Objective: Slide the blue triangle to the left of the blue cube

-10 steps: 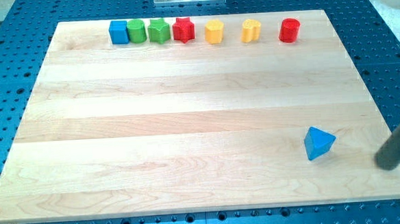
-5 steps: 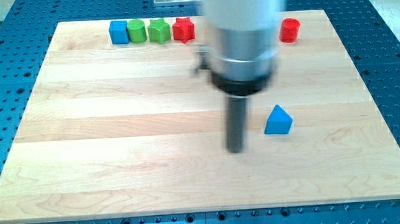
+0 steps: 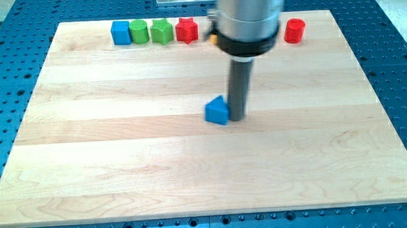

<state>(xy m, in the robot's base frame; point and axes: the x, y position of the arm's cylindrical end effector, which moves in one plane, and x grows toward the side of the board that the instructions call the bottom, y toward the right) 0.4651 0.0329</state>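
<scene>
While my tip (image 3: 236, 118) touches the blue triangle's (image 3: 217, 111) right side near the board's middle, the blue cube (image 3: 120, 32) sits well apart by the top-left corner. Being a bare rod, it grips nothing

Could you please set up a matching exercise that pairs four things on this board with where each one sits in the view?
Things:
1. blue triangle
2. blue cube
3. red cylinder
4. my tip

Places:
A. leftmost in the row along the view's top
B. near the board's middle
C. right against the triangle's right side
D. right end of the top row

Pairs: 1-B, 2-A, 3-D, 4-C
</scene>
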